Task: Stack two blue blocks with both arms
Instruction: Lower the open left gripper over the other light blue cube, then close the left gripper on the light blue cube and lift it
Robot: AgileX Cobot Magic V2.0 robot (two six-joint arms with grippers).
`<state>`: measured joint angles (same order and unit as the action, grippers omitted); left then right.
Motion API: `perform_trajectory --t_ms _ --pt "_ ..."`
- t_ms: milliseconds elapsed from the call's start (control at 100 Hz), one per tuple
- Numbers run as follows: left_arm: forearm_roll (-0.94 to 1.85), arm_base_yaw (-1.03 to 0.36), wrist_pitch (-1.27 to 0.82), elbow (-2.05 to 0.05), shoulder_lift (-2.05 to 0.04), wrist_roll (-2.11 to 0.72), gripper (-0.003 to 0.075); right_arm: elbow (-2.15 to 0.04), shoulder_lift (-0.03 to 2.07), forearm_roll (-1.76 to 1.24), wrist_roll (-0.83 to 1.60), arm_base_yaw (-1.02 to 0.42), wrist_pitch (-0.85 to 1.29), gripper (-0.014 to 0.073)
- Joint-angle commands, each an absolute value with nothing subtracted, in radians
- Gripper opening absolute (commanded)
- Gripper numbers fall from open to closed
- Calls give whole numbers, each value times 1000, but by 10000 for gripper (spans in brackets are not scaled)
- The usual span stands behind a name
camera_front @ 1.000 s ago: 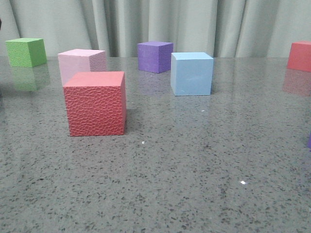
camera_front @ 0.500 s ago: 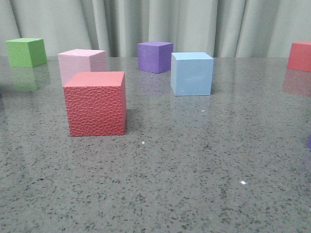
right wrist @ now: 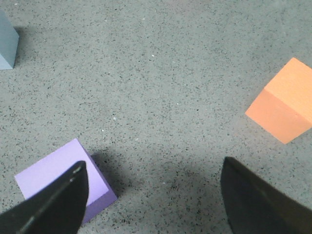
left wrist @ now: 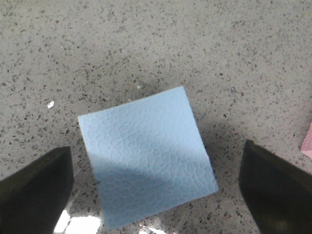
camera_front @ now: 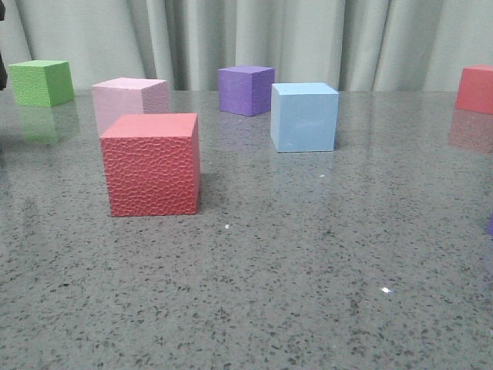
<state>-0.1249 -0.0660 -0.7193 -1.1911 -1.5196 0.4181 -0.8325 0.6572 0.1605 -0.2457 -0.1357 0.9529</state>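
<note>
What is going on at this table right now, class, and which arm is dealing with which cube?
The left gripper hangs open above one blue block, its jaws wide on either side and not touching it. The right gripper is open too, over bare table with a purple cube at one finger and an orange cube off to the side. In the front view another blue block sits alone on the tabletop behind the red cube. Nothing is stacked yet.

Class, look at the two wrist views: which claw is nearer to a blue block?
Left. The left claw hangs open right over a blue block, a finger on each side. The right claw is open over bare table, beside a purple block.
</note>
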Motion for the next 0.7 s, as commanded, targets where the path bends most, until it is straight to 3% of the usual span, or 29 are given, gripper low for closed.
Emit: perform_trajectory --t_ms 0,410,560,690 --pt "-128 -62 -664 -1224 -1504 435 651 -855 656 175 -237 -131 887 557" --pt "-128 -62 -642 -1226 -1554 440 645 -855 656 175 -237 -131 887 557" --pt "-128 -62 -644 -1226 -1554 440 579 -855 656 175 -237 -131 887 557" --pt "-128 -62 -644 -1226 -1554 440 473 -855 656 175 -237 -131 887 557"
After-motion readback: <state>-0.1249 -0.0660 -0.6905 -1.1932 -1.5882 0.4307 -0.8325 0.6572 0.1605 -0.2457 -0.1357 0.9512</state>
